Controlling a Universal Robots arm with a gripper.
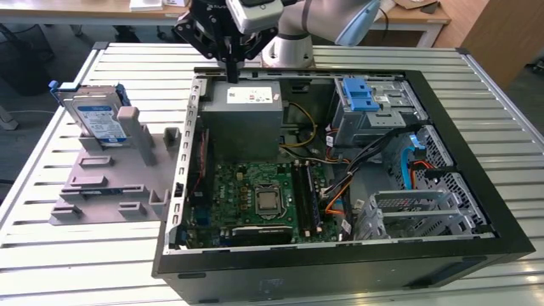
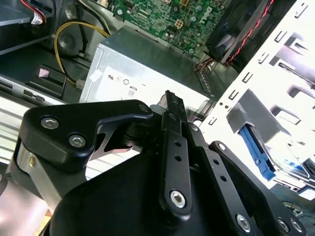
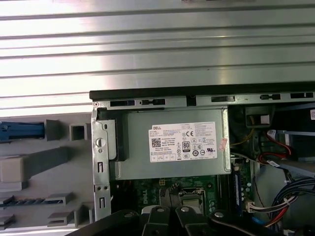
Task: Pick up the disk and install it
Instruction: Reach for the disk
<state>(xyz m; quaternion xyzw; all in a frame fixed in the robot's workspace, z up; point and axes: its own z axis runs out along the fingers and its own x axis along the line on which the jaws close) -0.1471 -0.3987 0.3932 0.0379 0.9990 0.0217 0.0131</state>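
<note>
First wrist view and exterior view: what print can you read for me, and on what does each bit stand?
Power supply white sticker, first wrist view: a logo word, a barcode and certification marks; the fine print is too small to read.
Disk label, exterior view: too small to read.
Motherboard, exterior view: markings blurred.

We count one disk (image 1: 92,118), one grey holder stand (image 1: 102,185), one open computer case (image 1: 340,258), one power-supply box (image 1: 246,124), one motherboard (image 1: 255,191), one drive bay (image 1: 378,115) with one blue latch (image 1: 361,92), and one gripper (image 1: 231,75).
</note>
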